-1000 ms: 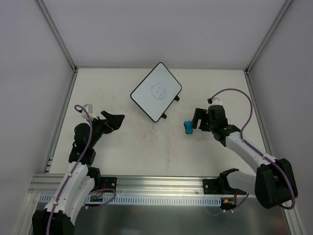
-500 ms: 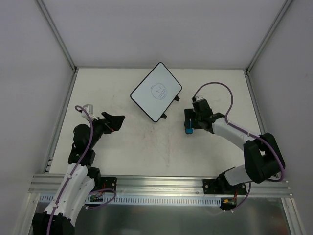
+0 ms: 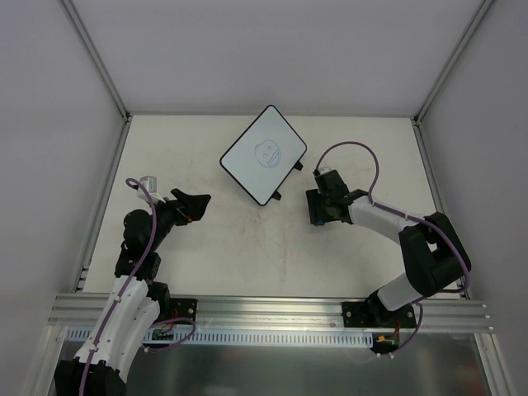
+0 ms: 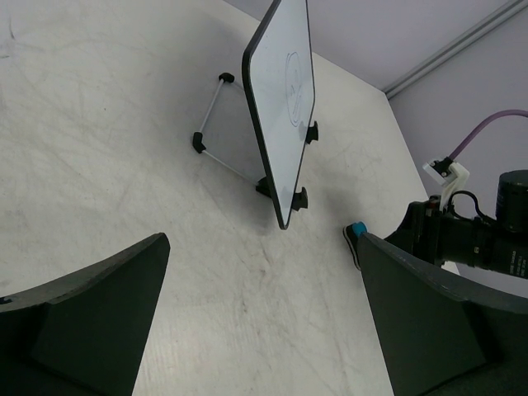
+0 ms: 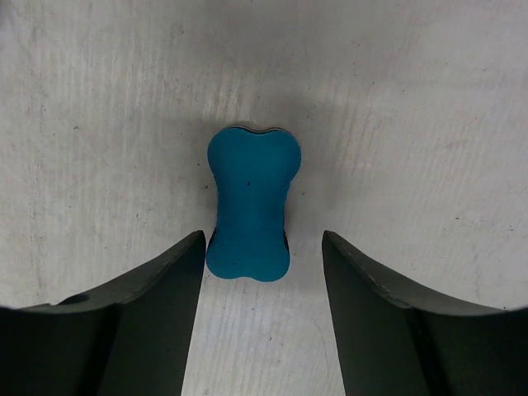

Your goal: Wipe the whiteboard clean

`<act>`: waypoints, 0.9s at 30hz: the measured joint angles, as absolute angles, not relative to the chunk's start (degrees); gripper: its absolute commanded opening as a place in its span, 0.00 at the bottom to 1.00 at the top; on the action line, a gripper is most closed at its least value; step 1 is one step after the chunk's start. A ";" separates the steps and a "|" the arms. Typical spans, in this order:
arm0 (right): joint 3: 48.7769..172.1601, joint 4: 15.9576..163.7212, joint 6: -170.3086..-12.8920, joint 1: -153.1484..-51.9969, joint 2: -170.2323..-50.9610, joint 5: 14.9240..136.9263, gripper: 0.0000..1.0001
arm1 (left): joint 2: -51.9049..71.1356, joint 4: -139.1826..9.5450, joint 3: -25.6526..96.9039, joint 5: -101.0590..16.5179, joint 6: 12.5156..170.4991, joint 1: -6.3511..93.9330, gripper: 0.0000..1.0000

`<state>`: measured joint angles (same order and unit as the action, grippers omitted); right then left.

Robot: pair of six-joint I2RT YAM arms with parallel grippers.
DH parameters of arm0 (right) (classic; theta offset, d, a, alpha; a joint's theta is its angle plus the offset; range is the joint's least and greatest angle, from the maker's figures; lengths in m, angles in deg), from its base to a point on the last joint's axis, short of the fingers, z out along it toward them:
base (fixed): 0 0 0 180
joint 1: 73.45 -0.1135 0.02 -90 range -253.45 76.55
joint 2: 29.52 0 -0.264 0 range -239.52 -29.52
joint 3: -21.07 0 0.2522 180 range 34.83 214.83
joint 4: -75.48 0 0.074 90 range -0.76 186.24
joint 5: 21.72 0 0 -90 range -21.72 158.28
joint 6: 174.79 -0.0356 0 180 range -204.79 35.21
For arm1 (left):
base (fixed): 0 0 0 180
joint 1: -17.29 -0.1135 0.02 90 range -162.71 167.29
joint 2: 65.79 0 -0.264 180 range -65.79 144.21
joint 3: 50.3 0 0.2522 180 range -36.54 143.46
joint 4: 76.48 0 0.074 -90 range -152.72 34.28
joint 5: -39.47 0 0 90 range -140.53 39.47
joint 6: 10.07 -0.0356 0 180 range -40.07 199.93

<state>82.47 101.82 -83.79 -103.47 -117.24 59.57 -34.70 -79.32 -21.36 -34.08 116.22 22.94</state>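
The whiteboard (image 3: 264, 153) stands propped on a thin wire stand at the back middle of the table, a small drawing on its white face; the left wrist view shows the whiteboard (image 4: 294, 99) nearly edge-on. A small blue eraser (image 5: 250, 206) lies flat on the table to its right. My right gripper (image 5: 262, 239) is low over the eraser, jaws on either side of its near end, the left finger (image 5: 177, 280) almost touching and a gap on the other side. From above, the right gripper (image 3: 318, 209) covers most of it. My left gripper (image 3: 200, 202) hangs open and empty at the left.
The board's wire stand (image 4: 216, 124) sticks out behind it on the table. Grey walls and aluminium posts (image 3: 95, 58) close in the table on three sides. A purple cable (image 3: 355, 153) loops above the right wrist.
My right arm has moved left and down over the blue eraser, and its jaws have narrowed around it. The left arm and the whiteboard have stayed still.
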 measured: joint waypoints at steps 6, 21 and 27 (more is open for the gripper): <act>83.17 101.95 -83.55 -103.88 -117.52 58.72 0.62 | -34.68 -79.32 -21.36 -34.08 116.24 22.94 0.99; 86.76 102.15 -82.85 -104.58 -121.46 58.22 0.45 | -33.85 -79.29 -21.36 -34.08 116.24 22.94 0.99; 87.78 102.41 -82.81 -104.60 -123.03 58.04 0.40 | -33.37 -79.32 -21.36 -34.06 116.24 22.94 0.99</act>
